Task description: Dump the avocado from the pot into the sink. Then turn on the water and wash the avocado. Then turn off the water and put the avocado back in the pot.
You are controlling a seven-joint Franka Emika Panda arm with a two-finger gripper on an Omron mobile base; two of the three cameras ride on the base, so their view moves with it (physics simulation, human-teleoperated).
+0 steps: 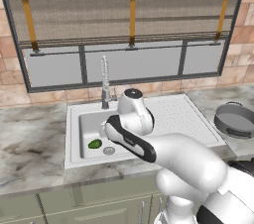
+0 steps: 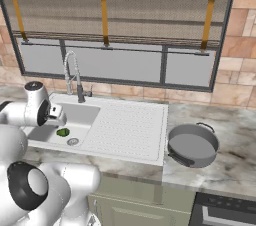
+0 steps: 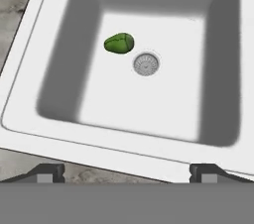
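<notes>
Avocado (image 3: 119, 43): we see it lying on the floor of the sink (image 1: 74, 114), just left of the drain (image 3: 146, 64), close by it but apart; no water shows.
Step in hand: we judge the dump done and the pick-up next, though we cannot tell whether the washing has happened; the faucet (image 1: 105, 83) stands at the back rim with no stream.
Gripper (image 3: 127, 172): we have the jaws spread fully and holding nothing, hanging above the near rim of the basin.
How to do it well: we should move over the avocado, come straight down with a finger on each side of its short width, and close gently; it looks glossy and rounded, so it may roll or slip toward the drain.
Drainboard (image 2: 127, 127): dotted and ridged, bare, right of the basin.
Pot (image 2: 192, 145): upright on the counter, right of the sink and apart from it, ready to take the avocado back.
Counter (image 1: 30, 143): mottled marble, flat.
Room: brick wall (image 2: 240, 50), a window (image 2: 125, 25) with a mesh blind behind the sink.
</notes>
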